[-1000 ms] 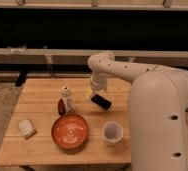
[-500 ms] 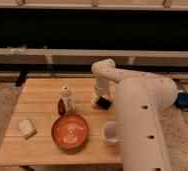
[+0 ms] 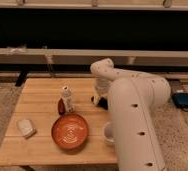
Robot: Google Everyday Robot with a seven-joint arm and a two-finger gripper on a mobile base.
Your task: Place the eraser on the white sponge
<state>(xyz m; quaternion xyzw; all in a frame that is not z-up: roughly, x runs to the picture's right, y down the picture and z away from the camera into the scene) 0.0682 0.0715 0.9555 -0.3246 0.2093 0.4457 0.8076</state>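
The eraser (image 3: 102, 104) is a small black block on the wooden table (image 3: 37, 95), right of the middle; only part of it shows past the arm. My gripper (image 3: 97, 99) is down at the eraser, right at its left end, at the tip of the big white arm that comes in from the right. The white sponge (image 3: 25, 127) lies flat near the table's front left corner, far from the gripper.
An orange bowl (image 3: 70, 132) sits at the front middle. A white-capped bottle (image 3: 66, 98) with a dark red-brown item (image 3: 61, 106) beside it stands between the sponge and the eraser. A translucent white cup (image 3: 107, 134) is half hidden by my arm.
My arm has swung forward and now covers the table's right side and much of the cup. The gripper has come down at the eraser, which stays in the same spot.
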